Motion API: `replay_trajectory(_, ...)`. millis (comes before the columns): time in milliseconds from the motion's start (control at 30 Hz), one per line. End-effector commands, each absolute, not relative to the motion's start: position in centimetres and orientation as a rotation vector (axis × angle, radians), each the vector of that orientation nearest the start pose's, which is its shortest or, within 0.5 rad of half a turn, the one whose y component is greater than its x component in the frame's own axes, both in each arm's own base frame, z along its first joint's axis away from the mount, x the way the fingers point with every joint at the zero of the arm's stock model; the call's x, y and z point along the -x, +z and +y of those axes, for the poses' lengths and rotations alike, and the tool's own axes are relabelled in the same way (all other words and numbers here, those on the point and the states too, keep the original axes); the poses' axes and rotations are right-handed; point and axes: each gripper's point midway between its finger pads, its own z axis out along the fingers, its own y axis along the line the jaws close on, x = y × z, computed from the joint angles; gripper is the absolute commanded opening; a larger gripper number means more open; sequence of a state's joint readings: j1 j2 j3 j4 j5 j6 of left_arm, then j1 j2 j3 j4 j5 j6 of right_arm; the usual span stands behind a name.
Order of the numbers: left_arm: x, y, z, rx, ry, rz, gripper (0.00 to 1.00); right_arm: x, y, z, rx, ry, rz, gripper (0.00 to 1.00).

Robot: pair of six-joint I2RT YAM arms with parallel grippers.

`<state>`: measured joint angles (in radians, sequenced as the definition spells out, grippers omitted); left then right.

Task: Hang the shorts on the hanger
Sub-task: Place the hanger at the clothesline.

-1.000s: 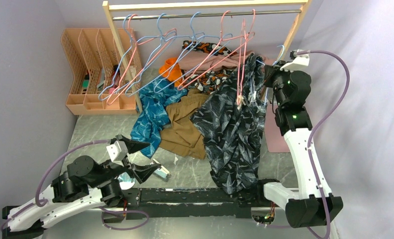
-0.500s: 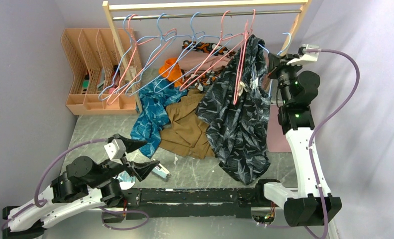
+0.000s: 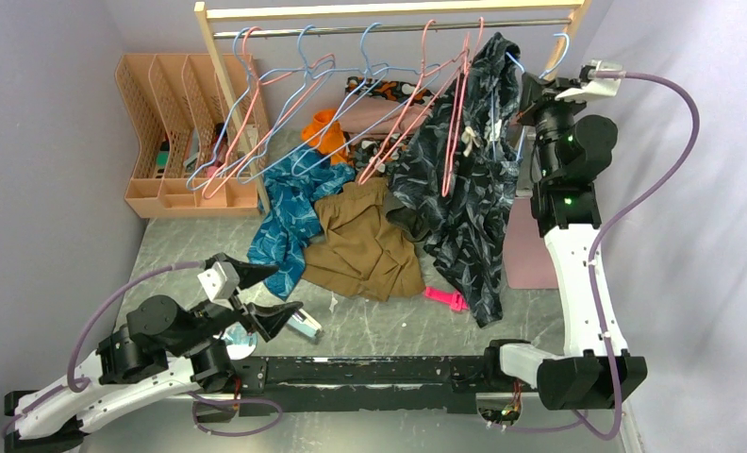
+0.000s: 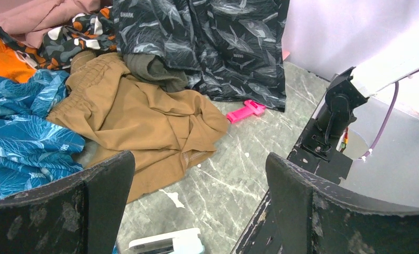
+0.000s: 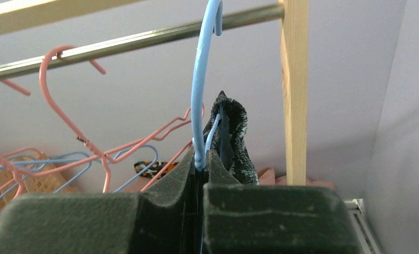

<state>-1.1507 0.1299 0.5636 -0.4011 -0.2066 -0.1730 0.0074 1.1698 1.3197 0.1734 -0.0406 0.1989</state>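
Note:
The dark leaf-print shorts [image 3: 464,179] hang draped on the light-blue hanger [image 3: 556,57], their lower end above the table. My right gripper [image 3: 532,94] is raised at the rack's right end. In the right wrist view the right gripper [image 5: 201,164] is shut on the hanger [image 5: 199,100] at its neck. The hook reaches up beside the metal rail [image 5: 144,37], and a fold of the shorts [image 5: 235,135] shows just behind the fingers. My left gripper [image 3: 268,297] is open low at the near left, with nothing in it. From the left wrist view the shorts [image 4: 218,47] hang far ahead of the left gripper [image 4: 197,174].
Several pink and blue hangers [image 3: 389,85] hang along the rail. A brown garment [image 3: 365,241], a teal patterned garment [image 3: 290,212] and an orange cloth [image 3: 324,130] lie mid-table. A pink clip [image 3: 445,297] lies near the shorts' hem. A peach organizer [image 3: 176,132] stands at the back left.
The right arm has lifted the hanger and shorts up toward the rail's right end. The shorts' hem left the table front, uncovering the pink clip. The left arm stayed still.

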Motion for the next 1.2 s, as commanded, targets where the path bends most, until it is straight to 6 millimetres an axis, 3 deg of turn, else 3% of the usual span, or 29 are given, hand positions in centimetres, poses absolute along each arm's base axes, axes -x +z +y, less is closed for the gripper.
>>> replay_trajectory(0,-11.5,26.9,-17.3,-0.577,-0.862,1.513,0.97,-39.3,53.7,0.4,-0.113,0.149,1.124,0.00)
replay_trajectory(767,-11.8,26.8,-17.1,-0.563,-0.844,1.515,0.99,-41.2,56.0,0.2,-0.113,0.150,1.066,0.00)
replay_trajectory(1167,-11.8,26.8,-17.1,-0.565,-0.842,1.514,0.99,-42.5,55.0,0.1,-0.102,0.125,1.094,0.00)
